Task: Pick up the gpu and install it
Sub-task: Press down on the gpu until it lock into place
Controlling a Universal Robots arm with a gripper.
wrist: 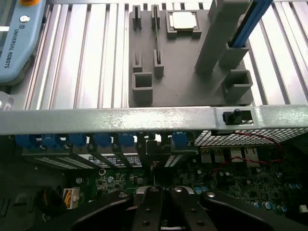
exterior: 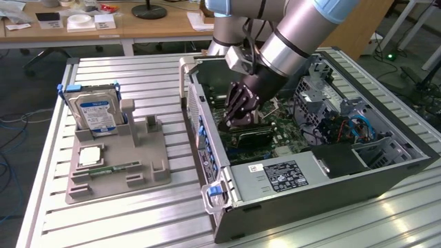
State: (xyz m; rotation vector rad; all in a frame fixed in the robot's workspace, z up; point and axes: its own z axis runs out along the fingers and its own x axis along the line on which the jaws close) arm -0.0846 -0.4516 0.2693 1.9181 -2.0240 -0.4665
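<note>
We see the tool (exterior: 234, 123) clenched, its two black fingers (wrist: 148, 209) pressed together with no gap showing between them. It reaches down inside the open computer case (exterior: 413, 150), low over the green motherboard (exterior: 286, 132). Right under the fingertips a dark flat card stands in the board; we take this for the gpu (exterior: 248, 137). The fingers do not pinch its upper edge; we cannot tell whether they rest against it. In the wrist view a row of blue clips (wrist: 103, 140) runs along the case wall just beyond the tool (wrist: 162, 192).

The case lies on its side, with a labelled power supply (exterior: 282, 175) at its near end. Beside the case, toward the exterior view's left, a grey fixture tray (exterior: 117, 181) sits on the worktop (exterior: 138, 82). A hard drive (exterior: 96, 114) stands upright in the tray, a square processor chip (exterior: 91, 155) lies flat, and a narrow memory stick (exterior: 113, 168) sits just beside the chip.

The worktop is ribbed bare aluminium, its slats catching bright reflections. Behind it stands a wooden desk (exterior: 158, 28) carrying small boxes and a round black lamp base (exterior: 150, 10). Blue cables (exterior: 10, 124) trail over the dark carpeted floor (exterior: 28, 88) at the exterior view's left.
</note>
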